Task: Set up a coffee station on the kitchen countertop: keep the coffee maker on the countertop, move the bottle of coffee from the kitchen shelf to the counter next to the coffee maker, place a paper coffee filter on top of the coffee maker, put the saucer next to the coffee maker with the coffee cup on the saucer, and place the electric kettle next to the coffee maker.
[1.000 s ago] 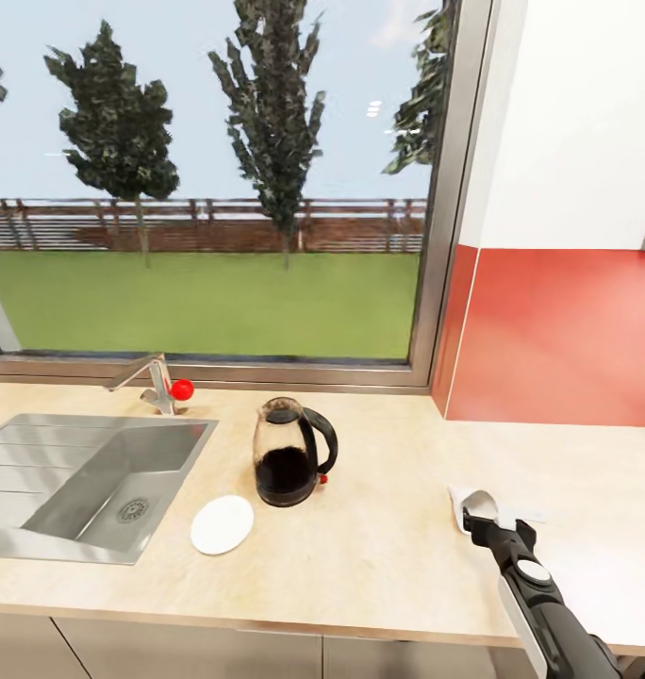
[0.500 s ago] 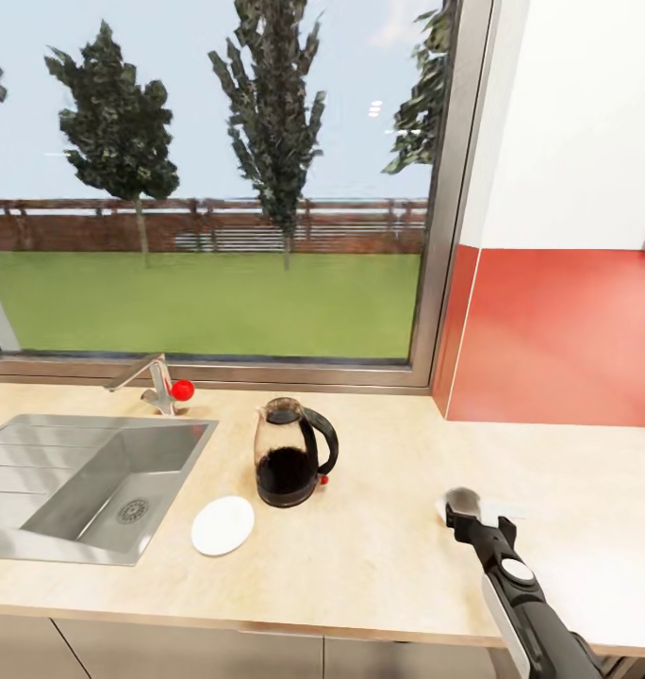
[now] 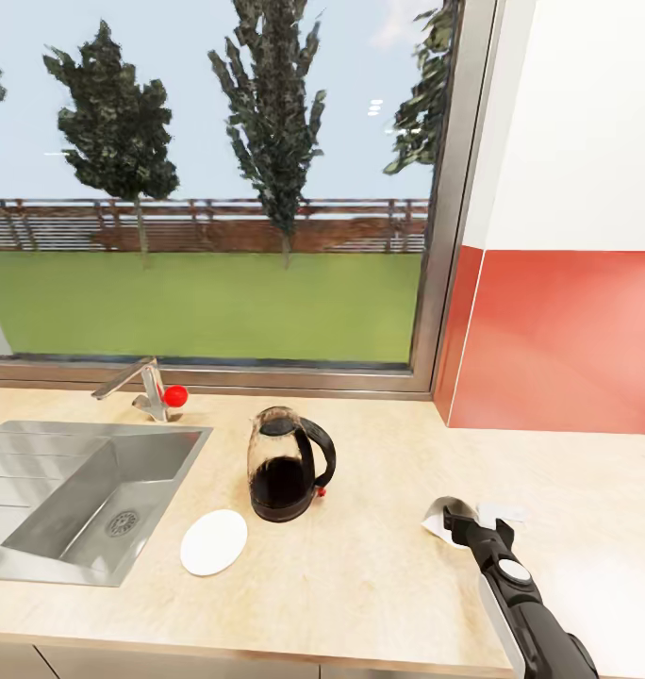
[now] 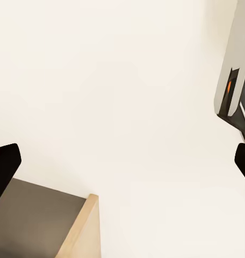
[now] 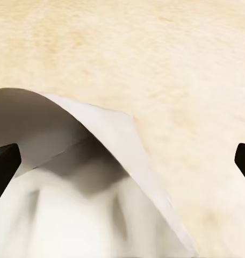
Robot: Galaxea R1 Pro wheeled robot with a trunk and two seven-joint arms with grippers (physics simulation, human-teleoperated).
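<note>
Leftward over the desk the right claw has travelled since the earlier frames, closer to the electric kettle; the whole head view has also slid a little, so the camera moved too. That claw is open over the white filter, which in the right wrist view curls between fingertips set wide at the frame's edges. The left claw stands wide with nothing between its fingertips, facing a pale wall.

Outward from the filter, the kettle stands upright near the middle of the desk, the white saucer lying just beside it toward the sink, with the tap behind.

Judging by this, the filter step is under way. No coffee maker appears here, so the next move calls for finding it, gripping the filter and laying it on top.
</note>
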